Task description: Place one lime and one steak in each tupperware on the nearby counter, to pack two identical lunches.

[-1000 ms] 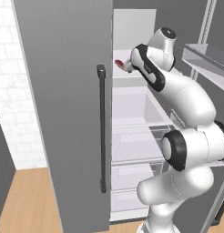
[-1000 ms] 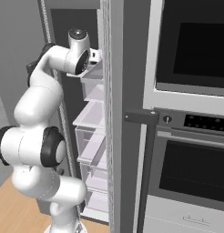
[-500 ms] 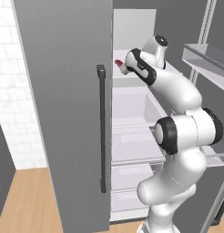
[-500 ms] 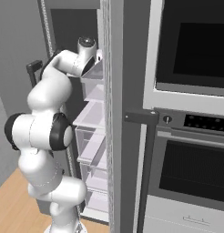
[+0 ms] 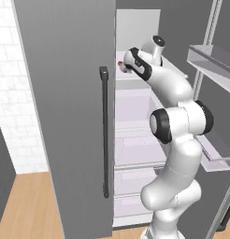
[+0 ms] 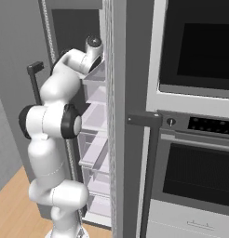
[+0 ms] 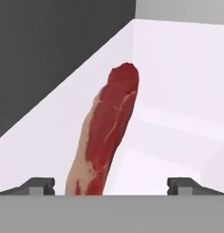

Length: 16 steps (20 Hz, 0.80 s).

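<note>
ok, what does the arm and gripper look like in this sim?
Glossy white rounded arm links with black joint discs and rings, one black-capped joint up top. The gripper shows two small dark grey finger tips with squared ends. No cables visible.

The steak looked like raw meat, deep red with pale marbling and a creamy fat edge, kinda moist but not shiny. Fridge interior was smooth matt white plastic, and the door bin looked like clear glassy plastic. Fridge door was flat matt grey, metal-ish, with a dark matt handle. Floor was light wood, smooth. Oven had dark glossy glass in a satin pale frame. The arm was glossy white plastic with dark joints.
</note>
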Available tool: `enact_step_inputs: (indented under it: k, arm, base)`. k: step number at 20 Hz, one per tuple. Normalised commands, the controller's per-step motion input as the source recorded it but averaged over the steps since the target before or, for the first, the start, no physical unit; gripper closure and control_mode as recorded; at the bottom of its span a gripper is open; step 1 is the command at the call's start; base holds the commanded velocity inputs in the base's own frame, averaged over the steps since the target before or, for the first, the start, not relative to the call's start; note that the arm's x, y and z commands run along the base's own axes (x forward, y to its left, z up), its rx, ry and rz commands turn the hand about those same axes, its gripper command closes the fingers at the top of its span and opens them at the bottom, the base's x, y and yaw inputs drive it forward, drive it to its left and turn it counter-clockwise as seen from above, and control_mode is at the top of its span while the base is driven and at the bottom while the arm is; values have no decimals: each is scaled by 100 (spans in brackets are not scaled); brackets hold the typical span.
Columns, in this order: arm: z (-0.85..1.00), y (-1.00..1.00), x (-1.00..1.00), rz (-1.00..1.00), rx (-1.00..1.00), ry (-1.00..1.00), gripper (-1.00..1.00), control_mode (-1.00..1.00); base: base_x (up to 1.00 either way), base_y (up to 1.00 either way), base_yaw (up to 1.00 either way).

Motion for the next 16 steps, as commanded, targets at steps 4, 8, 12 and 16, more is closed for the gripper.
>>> enact_step_inputs:
  k: [4, 8, 12, 16]
  arm:
    - [-17, 13, 53, 0, 0, 0, -100, -100]
    - [-47, 21, 38, 1, -4, 0, -100, -100]
    - [-79, 28, 27, 2, -10, 0, -100, -100]
    - [-96, 25, 25, 4, -12, 0, 100, -100]
  base:
    - [0, 0, 0]
    - [0, 0, 0]
    - [0, 0, 0]
    - [0, 0, 0]
